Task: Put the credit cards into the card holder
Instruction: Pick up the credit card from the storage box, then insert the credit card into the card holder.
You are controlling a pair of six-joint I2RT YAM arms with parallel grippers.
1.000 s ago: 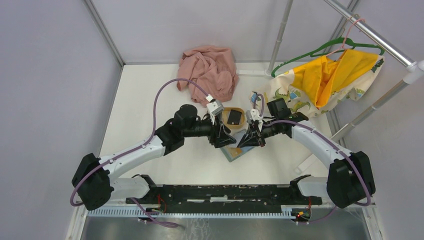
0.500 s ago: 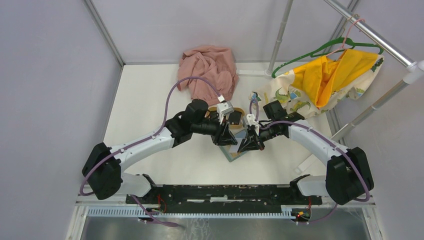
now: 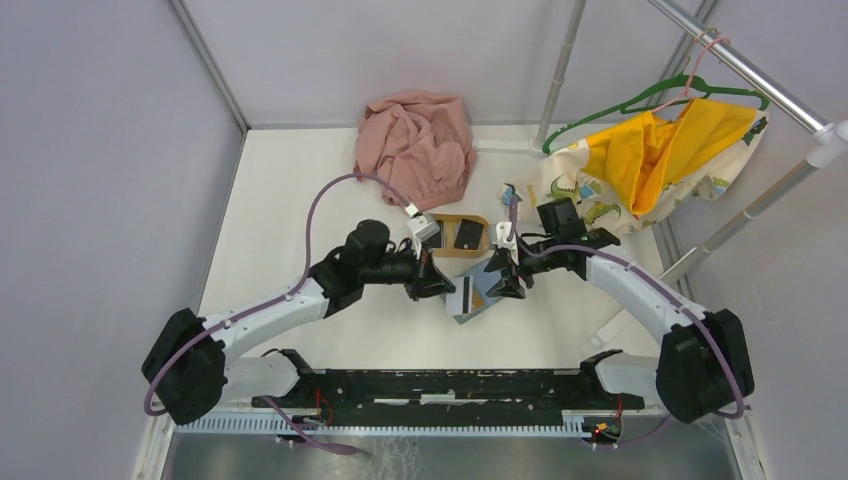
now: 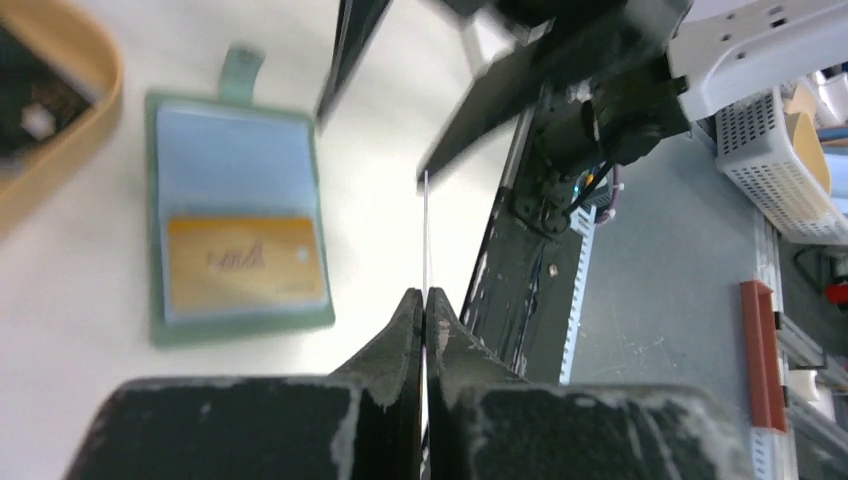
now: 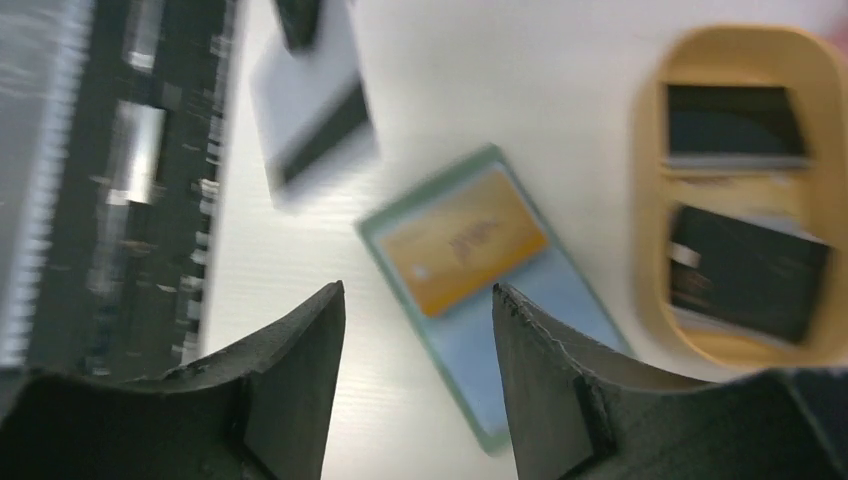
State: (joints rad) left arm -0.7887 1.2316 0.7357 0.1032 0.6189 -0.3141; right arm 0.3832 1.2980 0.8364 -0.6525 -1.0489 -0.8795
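Between the pressed-together fingers of my left gripper [image 4: 425,300] sits a pale striped card [image 5: 312,125]. My right gripper [image 5: 415,292], just beside, is spread and empty; beneath both lies the open card holder [image 4: 235,150], gold card [image 4: 245,262] inside.

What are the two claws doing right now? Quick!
Left claw: closed, pinching a thin pale plastic card with a dark stripe.
Right claw: open, holding nothing.
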